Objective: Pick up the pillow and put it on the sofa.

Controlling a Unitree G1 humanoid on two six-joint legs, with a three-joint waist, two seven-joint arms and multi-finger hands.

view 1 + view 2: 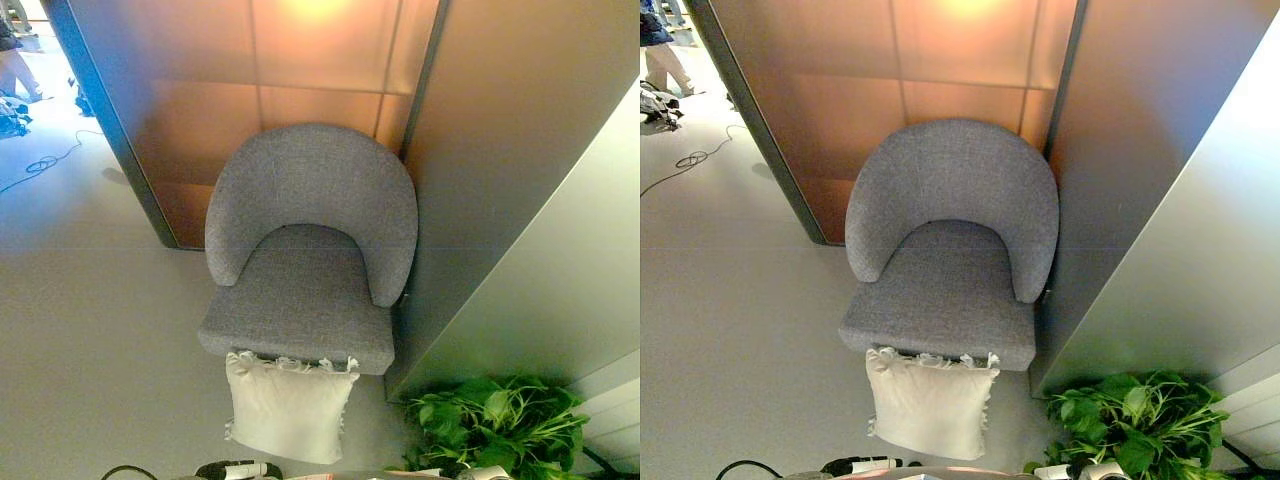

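A cream-white pillow (289, 405) with a frilled edge lies on the floor, leaning against the front of the seat of a grey round-backed sofa chair (305, 290). The chair's seat has nothing on it. My left hand (236, 469) shows only as a dark shape with a white tip at the bottom edge, just below the pillow and apart from it. My right hand (1082, 470) barely shows at the bottom edge beside the plant. Neither hand touches the pillow.
A green leafy plant (505, 420) stands on the floor right of the pillow. An orange-lit panel wall (300, 70) is behind the chair and a grey wall (520, 230) runs along its right. A person's legs (662, 60) show at the far upper left.
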